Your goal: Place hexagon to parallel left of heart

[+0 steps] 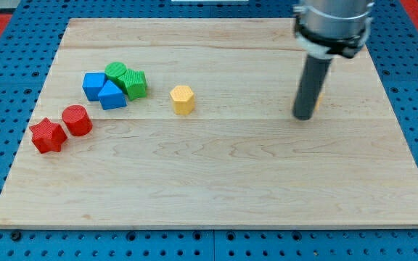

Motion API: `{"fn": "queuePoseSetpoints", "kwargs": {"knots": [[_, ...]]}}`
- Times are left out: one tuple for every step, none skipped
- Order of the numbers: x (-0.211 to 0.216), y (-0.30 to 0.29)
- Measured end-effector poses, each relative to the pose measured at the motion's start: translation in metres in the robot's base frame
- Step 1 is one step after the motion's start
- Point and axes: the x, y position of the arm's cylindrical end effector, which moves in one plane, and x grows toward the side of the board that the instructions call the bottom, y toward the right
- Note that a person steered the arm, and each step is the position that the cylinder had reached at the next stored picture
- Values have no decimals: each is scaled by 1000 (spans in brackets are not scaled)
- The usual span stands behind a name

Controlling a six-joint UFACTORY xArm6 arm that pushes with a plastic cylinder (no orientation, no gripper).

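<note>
The yellow hexagon sits on the wooden board, left of centre in the upper half. My tip rests on the board far to the hexagon's right, at about the same height in the view. A thin sliver of a yellow block shows just behind the rod's right edge. The rod hides most of it, so I cannot make out its shape. The tip touches no other block.
At the view's left lie a red star and a red cylinder. Above them is a tight cluster: a blue block, a blue triangular block, a green cylinder and a green block.
</note>
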Motion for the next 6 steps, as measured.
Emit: {"fn": "queuePoseSetpoints", "kwargs": {"knots": [[-4,-51],[0,-145],[17,-238],[1,-286],[-12,-234],[-12,-129]]}}
